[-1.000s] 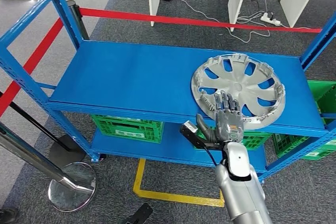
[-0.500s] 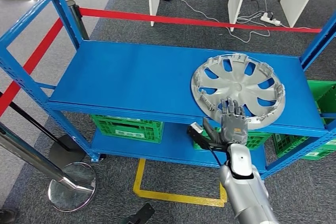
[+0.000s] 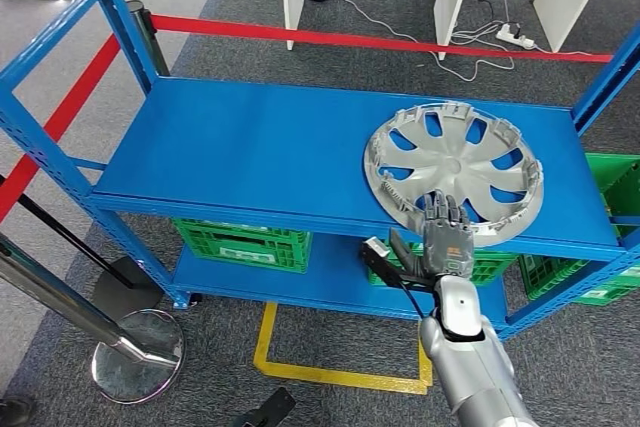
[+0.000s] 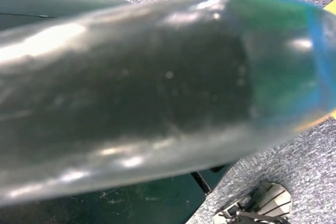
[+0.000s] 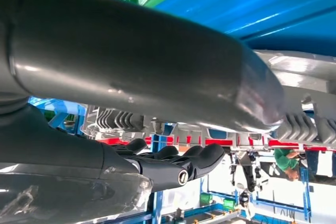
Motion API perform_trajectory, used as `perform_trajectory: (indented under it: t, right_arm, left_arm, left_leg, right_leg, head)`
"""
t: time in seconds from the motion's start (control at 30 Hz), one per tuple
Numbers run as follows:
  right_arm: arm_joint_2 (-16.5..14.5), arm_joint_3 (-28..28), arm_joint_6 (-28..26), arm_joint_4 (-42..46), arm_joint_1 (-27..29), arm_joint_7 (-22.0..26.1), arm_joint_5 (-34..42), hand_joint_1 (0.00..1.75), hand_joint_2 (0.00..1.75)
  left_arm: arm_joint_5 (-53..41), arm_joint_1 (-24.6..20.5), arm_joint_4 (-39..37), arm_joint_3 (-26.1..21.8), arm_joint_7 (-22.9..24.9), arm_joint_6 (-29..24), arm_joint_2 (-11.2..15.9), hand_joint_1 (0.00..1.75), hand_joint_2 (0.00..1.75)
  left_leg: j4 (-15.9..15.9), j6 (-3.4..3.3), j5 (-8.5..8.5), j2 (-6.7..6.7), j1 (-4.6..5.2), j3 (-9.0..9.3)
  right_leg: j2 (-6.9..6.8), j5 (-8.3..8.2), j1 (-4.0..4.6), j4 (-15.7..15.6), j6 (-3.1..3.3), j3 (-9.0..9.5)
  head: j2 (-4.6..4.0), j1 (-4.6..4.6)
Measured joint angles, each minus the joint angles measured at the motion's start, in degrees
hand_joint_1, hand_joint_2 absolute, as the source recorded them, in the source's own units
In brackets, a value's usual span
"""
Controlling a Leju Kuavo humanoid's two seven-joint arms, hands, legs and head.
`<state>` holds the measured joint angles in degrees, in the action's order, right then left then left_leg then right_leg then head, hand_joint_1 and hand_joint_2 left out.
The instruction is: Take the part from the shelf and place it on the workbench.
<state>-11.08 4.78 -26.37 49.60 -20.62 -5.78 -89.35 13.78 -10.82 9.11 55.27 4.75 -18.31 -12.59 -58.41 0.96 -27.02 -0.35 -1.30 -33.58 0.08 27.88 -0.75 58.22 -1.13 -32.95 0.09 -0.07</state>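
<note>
the right robot hand (image 3: 446,239), fingers apart and grasping nothing, is reaching at the near rim of the hubcap part (image 3: 453,169) lying flat on the blue shelf (image 3: 249,152); next, presumably, closing on that rim.

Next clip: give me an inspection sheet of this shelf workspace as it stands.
Surface: blue metal shelf, top level bare apart from the part.
Job's things: silver plastic hubcap lying flat at the shelf's right front, rim overhanging the edge.
Clutter: green plastic crates on the lower level.
Hands: right robot hand at the hubcap's front rim, fingers over it, thumb beneath; grip unconfirmed.
Cables: white cords and power strip on the floor behind.
Surroundings: red barrier tape, chrome stanchion base, grey carpet.
</note>
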Motion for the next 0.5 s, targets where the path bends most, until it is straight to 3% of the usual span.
perform_trajectory:
  t: [0.33,0.5]
  right_arm:
    - [0.84,2.64,-0.09,-1.78,-0.40,-1.38,0.00,0.00,0.00]
    - [1.51,6.09,-0.18,-3.30,-1.38,-5.03,0.00,0.00,0.00]
  left_arm:
    - [0.43,-0.08,0.00,0.90,0.03,0.31,0.00,0.00,0.00]
    - [1.01,-0.12,0.00,1.21,0.03,0.85,0.00,0.00,0.00]
  left_leg:
    - [0.00,0.00,0.00,0.00,0.00,0.00]
    - [0.00,0.00,0.00,0.00,0.00,0.00]
  right_leg:
    - [0.00,0.00,0.00,0.00,0.00,0.00]
    - [0.00,0.00,0.00,0.00,0.00,0.00]
  head:
    - [0.00,0.00]
    - [0.00,0.00]
